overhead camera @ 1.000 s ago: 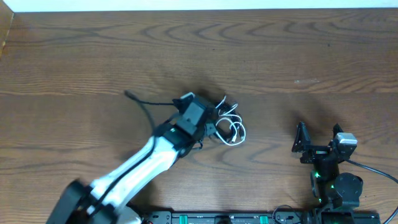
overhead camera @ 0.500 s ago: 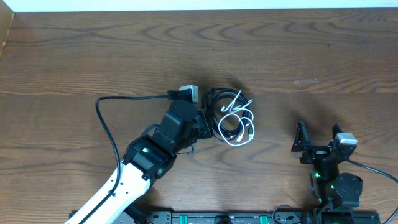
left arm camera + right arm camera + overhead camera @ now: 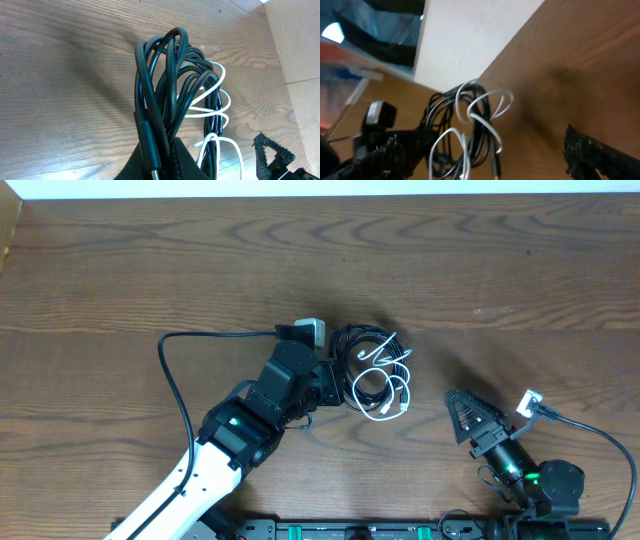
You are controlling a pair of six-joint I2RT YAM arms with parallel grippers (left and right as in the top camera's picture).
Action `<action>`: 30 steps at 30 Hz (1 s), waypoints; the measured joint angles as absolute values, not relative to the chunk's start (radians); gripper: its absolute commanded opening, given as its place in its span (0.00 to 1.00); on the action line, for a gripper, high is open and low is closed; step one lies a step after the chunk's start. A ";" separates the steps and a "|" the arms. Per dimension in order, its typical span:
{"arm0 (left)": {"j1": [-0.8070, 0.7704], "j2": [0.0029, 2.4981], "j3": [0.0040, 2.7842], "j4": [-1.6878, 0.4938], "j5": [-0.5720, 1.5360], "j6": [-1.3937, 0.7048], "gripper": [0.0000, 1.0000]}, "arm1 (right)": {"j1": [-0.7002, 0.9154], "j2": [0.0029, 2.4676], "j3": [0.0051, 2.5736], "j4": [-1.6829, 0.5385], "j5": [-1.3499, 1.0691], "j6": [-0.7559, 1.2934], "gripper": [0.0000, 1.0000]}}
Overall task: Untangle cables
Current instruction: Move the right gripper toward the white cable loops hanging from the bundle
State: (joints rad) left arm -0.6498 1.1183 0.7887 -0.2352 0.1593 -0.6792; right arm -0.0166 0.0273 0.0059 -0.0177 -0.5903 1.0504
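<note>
A tangled bundle hangs above mid-table: a black cable coil (image 3: 372, 345) with a white cable (image 3: 385, 393) looped through it. My left gripper (image 3: 330, 380) is at the bundle's left side, shut on strands of the black cable (image 3: 167, 85) and lifting them. The white cable (image 3: 216, 100) hangs through the coil behind. My right gripper (image 3: 470, 418) is open and empty, to the right of the bundle, pointing at it. In the right wrist view the black coil (image 3: 442, 112) and white loops (image 3: 482, 107) sit beyond its spread fingers (image 3: 485, 155).
The left arm's own black wire (image 3: 170, 385) arcs over the table to the left. The table's far edge meets a white wall (image 3: 320, 188). A light wooden edge (image 3: 8, 230) stands at the far left corner.
The left gripper lifted the bundle. The right arm has swung left, its open gripper now pointing at the bundle.
</note>
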 measured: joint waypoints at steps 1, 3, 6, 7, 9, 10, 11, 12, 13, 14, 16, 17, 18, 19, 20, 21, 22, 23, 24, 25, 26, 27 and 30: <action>-0.650 1.118 0.789 -0.236 0.160 -0.679 0.07 | -0.016 0.030 0.006 0.025 -0.605 1.037 0.94; -0.650 1.118 0.789 -0.235 0.164 -0.679 0.07 | -0.016 0.029 0.010 0.123 -0.656 0.997 0.89; -0.650 1.118 0.789 -0.235 0.180 -0.679 0.07 | -0.017 0.030 0.019 0.115 -0.721 0.987 0.82; -0.650 1.118 0.789 -0.235 0.183 -0.679 0.07 | -0.017 0.032 0.034 0.097 -0.749 0.991 0.80; -0.650 1.118 0.789 -0.235 0.186 -0.680 0.08 | -0.017 0.046 0.075 0.065 -0.807 1.015 0.75; -0.650 1.118 0.789 -0.235 0.186 -0.679 0.07 | -0.016 0.056 0.089 0.063 -0.835 1.043 0.70; -0.650 1.118 0.789 -0.235 0.186 -0.680 0.07 | -0.017 0.068 0.104 0.063 -0.868 1.074 0.67; -0.650 1.118 0.789 -0.235 0.186 -0.680 0.07 | -0.016 0.079 0.115 0.062 -0.904 1.116 0.66; -0.650 1.118 0.789 -0.235 0.186 -0.679 0.07 | -0.016 0.087 0.117 0.056 -0.933 1.156 0.62; -0.650 1.118 0.789 -0.235 0.190 -0.680 0.07 | -0.016 0.093 0.117 0.044 -0.954 1.188 0.62; -0.650 1.118 0.789 -0.233 0.206 -0.680 0.08 | -0.016 0.096 0.117 -0.009 -0.974 1.234 0.60; -0.650 1.118 0.789 -0.230 0.215 -0.680 0.07 | -0.013 0.096 0.118 -0.022 -0.976 1.243 0.60; -0.650 1.118 0.789 -0.228 0.220 -0.680 0.07 | -0.006 0.096 0.119 -0.059 -0.979 1.254 0.60; -0.650 1.118 0.789 -0.228 0.225 -0.680 0.07 | 0.003 0.097 0.119 -0.096 -0.983 1.264 0.59; -0.650 1.118 0.789 -0.228 0.229 -0.680 0.07 | 0.009 0.097 0.119 -0.117 -0.983 1.269 0.60; -0.650 1.118 0.789 -0.228 0.237 -0.680 0.07 | 0.024 0.097 0.119 -0.164 -0.979 1.271 0.60; -0.650 1.118 0.789 -0.228 0.241 -0.681 0.08 | 0.033 0.097 0.119 -0.177 -0.972 1.272 0.59; -0.650 1.118 0.789 -0.228 0.250 -0.690 0.07 | 0.043 0.097 0.119 -0.186 -0.963 1.272 0.59; -0.650 1.118 0.789 -0.227 0.255 -0.697 0.07 | 0.050 0.097 0.119 -0.187 -0.957 1.272 0.58; -0.650 1.118 0.789 -0.227 0.260 -0.703 0.07 | 0.060 0.097 0.119 -0.189 -0.943 1.272 0.59; -0.650 1.118 0.789 -0.227 0.268 -0.708 0.07 | 0.075 0.097 0.119 -0.198 -0.929 1.272 0.59; -0.650 1.118 0.789 -0.226 0.275 -0.714 0.08 | 0.081 0.097 0.119 -0.200 -0.922 1.272 0.59; -0.650 1.118 0.789 -0.215 0.295 -0.741 0.07 | 0.102 0.097 0.119 -0.213 -0.899 1.270 0.59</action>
